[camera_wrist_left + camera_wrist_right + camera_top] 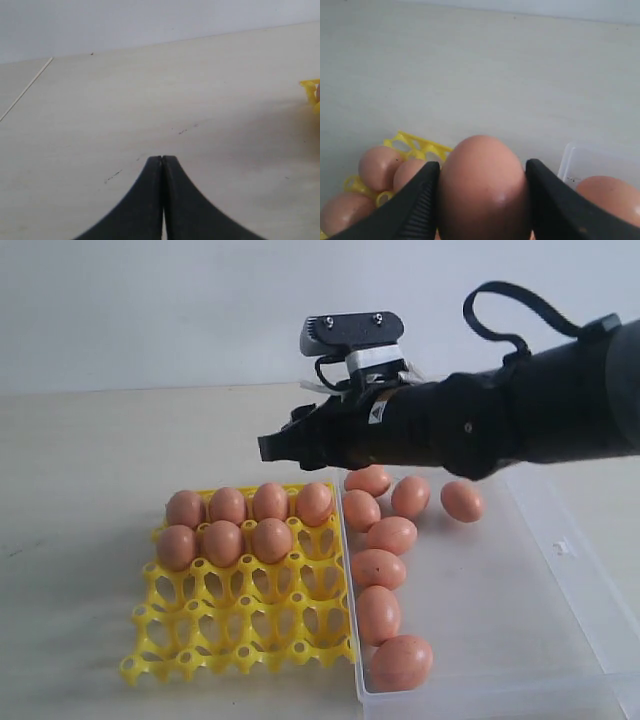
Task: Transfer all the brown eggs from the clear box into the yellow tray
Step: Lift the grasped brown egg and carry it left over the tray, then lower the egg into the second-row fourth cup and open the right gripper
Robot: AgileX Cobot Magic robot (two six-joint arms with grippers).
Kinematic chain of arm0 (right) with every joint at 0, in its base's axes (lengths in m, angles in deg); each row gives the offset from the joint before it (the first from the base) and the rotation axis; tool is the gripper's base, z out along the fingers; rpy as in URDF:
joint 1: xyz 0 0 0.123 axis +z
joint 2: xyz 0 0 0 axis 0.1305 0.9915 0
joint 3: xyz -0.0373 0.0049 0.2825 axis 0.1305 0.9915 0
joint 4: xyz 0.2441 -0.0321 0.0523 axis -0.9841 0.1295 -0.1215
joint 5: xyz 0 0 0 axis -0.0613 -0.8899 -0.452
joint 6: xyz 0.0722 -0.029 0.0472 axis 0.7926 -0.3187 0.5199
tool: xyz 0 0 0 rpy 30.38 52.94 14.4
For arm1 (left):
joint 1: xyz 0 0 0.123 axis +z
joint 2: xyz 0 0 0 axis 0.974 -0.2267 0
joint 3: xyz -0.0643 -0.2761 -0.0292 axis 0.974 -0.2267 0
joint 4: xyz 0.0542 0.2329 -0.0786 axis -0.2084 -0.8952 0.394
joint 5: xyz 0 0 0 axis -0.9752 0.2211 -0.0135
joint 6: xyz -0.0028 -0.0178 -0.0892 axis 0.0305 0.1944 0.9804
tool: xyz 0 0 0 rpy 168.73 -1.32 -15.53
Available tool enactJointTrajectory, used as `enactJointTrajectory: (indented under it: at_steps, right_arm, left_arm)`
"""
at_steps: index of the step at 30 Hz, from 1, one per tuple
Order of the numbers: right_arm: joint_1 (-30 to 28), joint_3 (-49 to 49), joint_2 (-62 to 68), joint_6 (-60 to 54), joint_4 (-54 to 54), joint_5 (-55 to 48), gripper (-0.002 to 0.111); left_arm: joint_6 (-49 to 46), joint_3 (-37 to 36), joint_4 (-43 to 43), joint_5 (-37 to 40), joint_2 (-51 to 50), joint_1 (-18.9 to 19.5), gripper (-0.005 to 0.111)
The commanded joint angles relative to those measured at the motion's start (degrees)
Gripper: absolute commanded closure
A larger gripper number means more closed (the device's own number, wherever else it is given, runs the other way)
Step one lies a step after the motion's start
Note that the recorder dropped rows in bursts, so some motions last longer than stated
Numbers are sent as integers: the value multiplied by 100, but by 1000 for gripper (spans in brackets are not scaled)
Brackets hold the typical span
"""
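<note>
In the right wrist view my right gripper (482, 169) is shut on a brown egg (481, 192), one black finger on each side of it. From the exterior view the right gripper (277, 446) hangs above the back edge of the yellow tray (240, 632), and the arm hides the held egg. Several brown eggs (222, 540) fill all but one cup of the tray's two back rows. More brown eggs (378, 568) lie loose along the left side of the clear box (520, 610). My left gripper (163, 159) is shut and empty over bare table.
The tray's front rows of cups (250, 620) stand open. The box's right half (500, 570) holds one egg. A corner of the yellow tray (311, 92) shows at the edge of the left wrist view. Pale tabletop (90, 460) surrounds both.
</note>
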Motion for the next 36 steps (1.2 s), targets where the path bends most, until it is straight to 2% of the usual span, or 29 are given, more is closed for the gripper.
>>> enactJointTrajectory:
  at_steps: [1,7,20,36]
  right_arm:
    - [119,570,-74,-137,-264,1058,108]
    - [118,976,-62,-414,-358,1399,108]
    - [500,975,149,-427,-322,1658,108]
    - [512,846,775,-439,-448,2026,108]
  left_arm:
    - [24,23,3,-51,-4,-29,107]
    - [24,23,3,-51,-4,-29,107]
    - [24,23,3,-51,-4,-29,107]
    - [24,23,3,-51,-4,-29,107]
